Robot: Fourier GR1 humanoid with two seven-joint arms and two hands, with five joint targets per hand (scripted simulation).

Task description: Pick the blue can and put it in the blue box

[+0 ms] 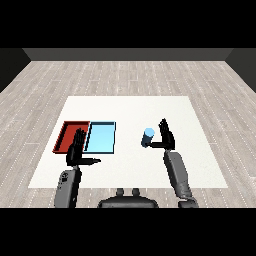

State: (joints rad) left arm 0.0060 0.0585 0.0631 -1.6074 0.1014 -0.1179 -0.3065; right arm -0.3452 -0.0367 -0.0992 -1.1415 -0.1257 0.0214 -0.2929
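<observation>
- Blue can (148, 137) stands upright on the white surface (130, 110), off to the right of both trays and well apart from them.
- Right robot hand (166, 136) is just beside the can on its right, fingers straight and pointing up, thumb reaching toward the can. Nothing is curled round it, so it's released, not grasping.
- Light blue tray (101, 137) lies next to the red tray (70, 135), the two touching side by side at the left of the surface.
- Left robot hand (77, 150) sits over the near edge where the trays meet, fingers straight, thumb sticking out to the right, holding nothing.
</observation>
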